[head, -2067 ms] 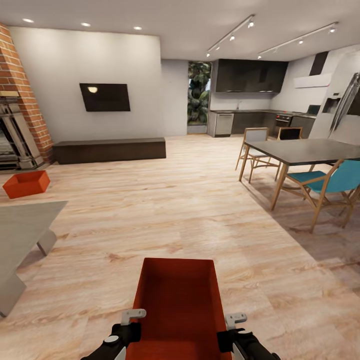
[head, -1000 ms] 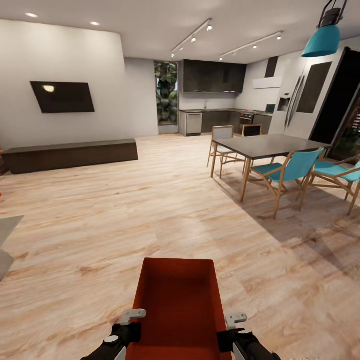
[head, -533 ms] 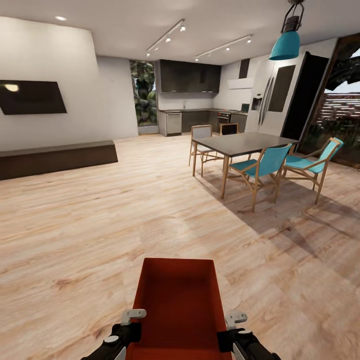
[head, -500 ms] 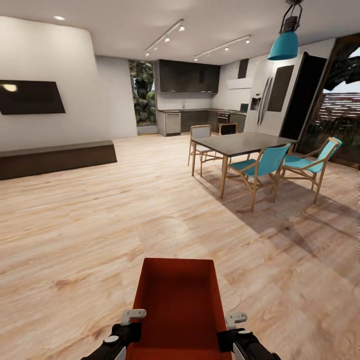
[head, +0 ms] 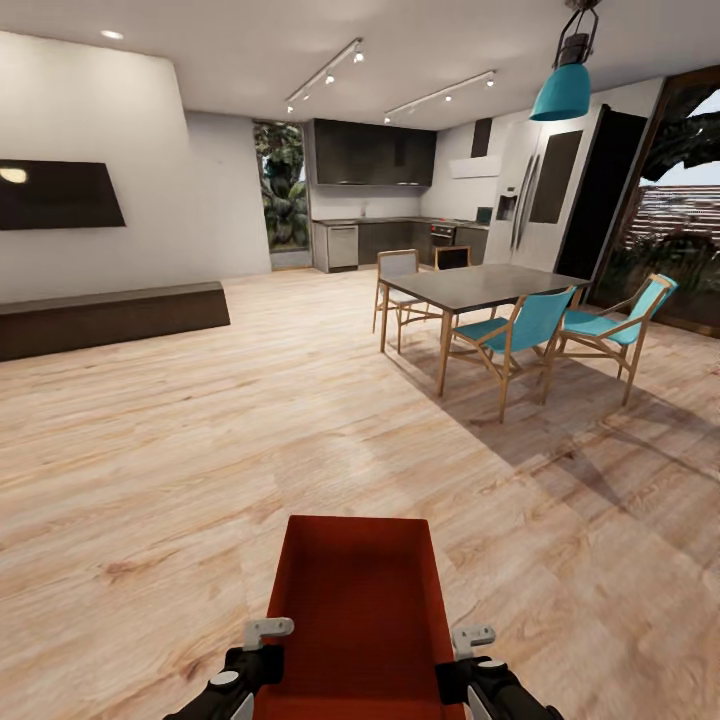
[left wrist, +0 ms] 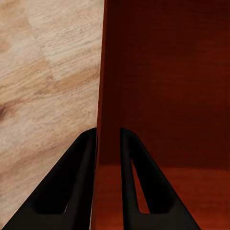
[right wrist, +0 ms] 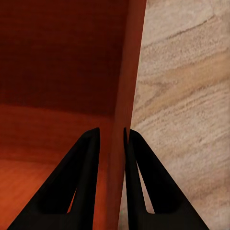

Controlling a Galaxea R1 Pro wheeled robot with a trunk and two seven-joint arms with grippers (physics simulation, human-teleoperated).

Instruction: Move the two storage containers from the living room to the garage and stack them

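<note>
The left gripper (left wrist: pixel 108 143) has its two black fingers pinched close on one side wall of the red-orange open-topped plastic storage container (head: pixel 355 610), one finger inside the wall and one outside. The right gripper (right wrist: pixel 112 143) does the same on the other side wall, so its fingers are nearly shut too, with only the thin wall between them. In the head view the left gripper (head: pixel 262 655) and the right gripper (head: pixel 470 660) sit at the two sides of the bin, near the end closest to the robot. The bin is held up over the light wood plank floor (head: pixel 200 440), right in front of the robot, and nothing is inside it. Farther away on the right stands a dark dining table with wooden legs (head: pixel 480 288). Blue chairs with wooden frames (head: pixel 520 330) stand around it, and a blue hanging lamp (head: pixel 566 88) is above it. On the left, a flat black screen (head: pixel 55 195) hangs on the white wall, and a long low dark bench (head: pixel 110 318) sits under it. At the back is a kitchen with dark cabinets (head: pixel 372 155).
</note>
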